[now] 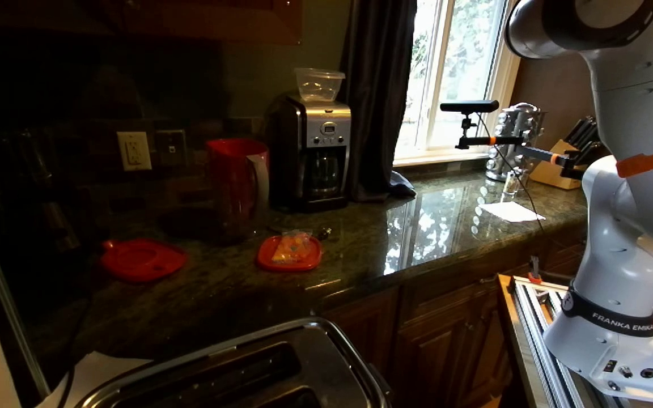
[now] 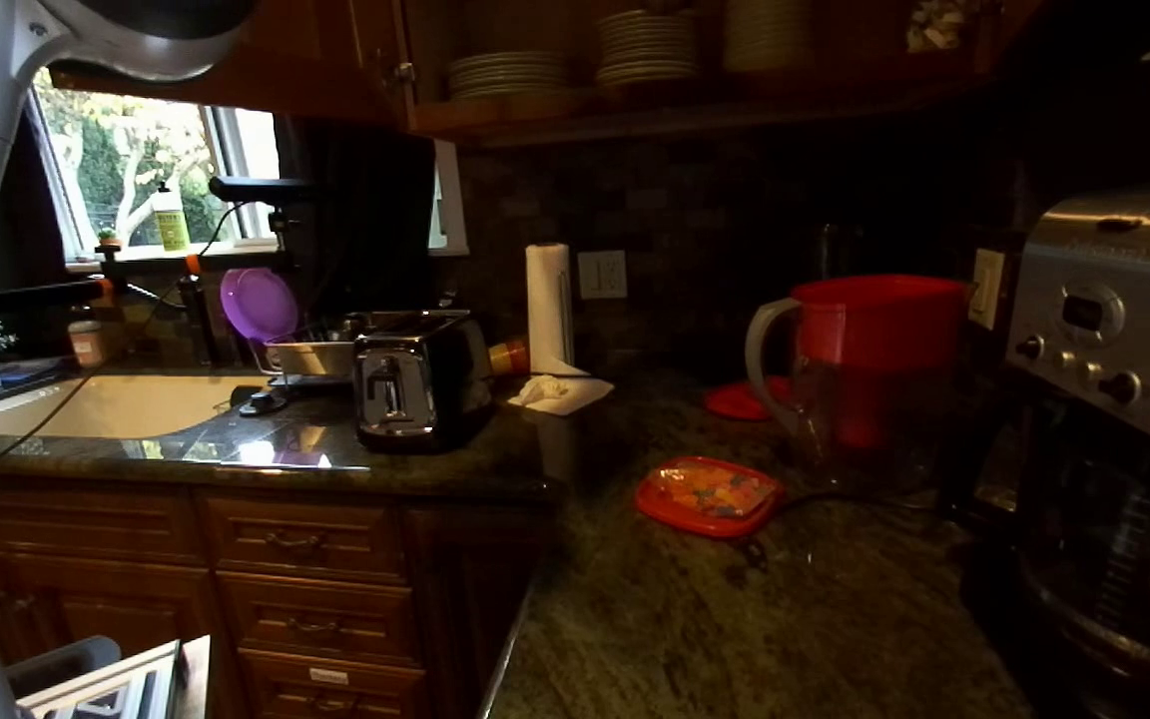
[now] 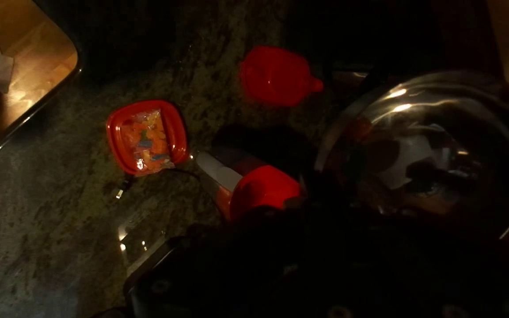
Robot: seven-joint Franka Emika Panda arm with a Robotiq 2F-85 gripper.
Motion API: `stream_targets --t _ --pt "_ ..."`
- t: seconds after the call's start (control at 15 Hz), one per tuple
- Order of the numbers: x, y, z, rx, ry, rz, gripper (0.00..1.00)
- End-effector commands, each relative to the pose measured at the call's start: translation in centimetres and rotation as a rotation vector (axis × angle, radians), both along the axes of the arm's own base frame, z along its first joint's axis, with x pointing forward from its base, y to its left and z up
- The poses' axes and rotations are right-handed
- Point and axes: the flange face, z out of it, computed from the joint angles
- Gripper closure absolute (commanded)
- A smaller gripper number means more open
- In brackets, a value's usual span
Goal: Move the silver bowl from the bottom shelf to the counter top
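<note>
The silver bowl [image 3: 449,176] is at the right of the wrist view, large and close to the camera, with dim reflections inside. My gripper [image 3: 314,190] is a very dark shape at the bowl's left rim. Its fingers come together there and appear shut on the rim, though the fingertips are hard to make out. The bowl is held in the air above the counter top [image 3: 73,150]. The counter top also shows in both exterior views [image 1: 355,243] [image 2: 655,629]. Neither the gripper nor the bowl shows in the exterior views.
A red plate with a candy bag [image 1: 264,262], a red lid [image 1: 145,260] and a red pitcher [image 1: 230,187] stand on the counter. A coffee maker [image 1: 329,130] and a toaster [image 2: 410,384] are there too. An open cupboard [image 2: 495,115] with stacked plates hangs above.
</note>
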Motion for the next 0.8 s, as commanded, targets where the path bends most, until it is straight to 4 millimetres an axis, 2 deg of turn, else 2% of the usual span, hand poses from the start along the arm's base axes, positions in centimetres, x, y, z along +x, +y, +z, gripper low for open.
stream_targets --t 0.0,0.13,0.2,0.33,0.73 --pt "1.4 0.9 -1.4 0.05 0.024 -0.042 0.99" --pt "2.1 1.4 -2.2 0.053 0.032 -0.05 0.99" --pt "1.7 0.7 -2.1 0.018 0.039 -0.032 0.97" --pt "2.3 1.0 -2.7 0.021 0.049 -0.037 0.97" --pt "2.6 0.9 -3.0 0.026 0.053 -0.047 0.99"
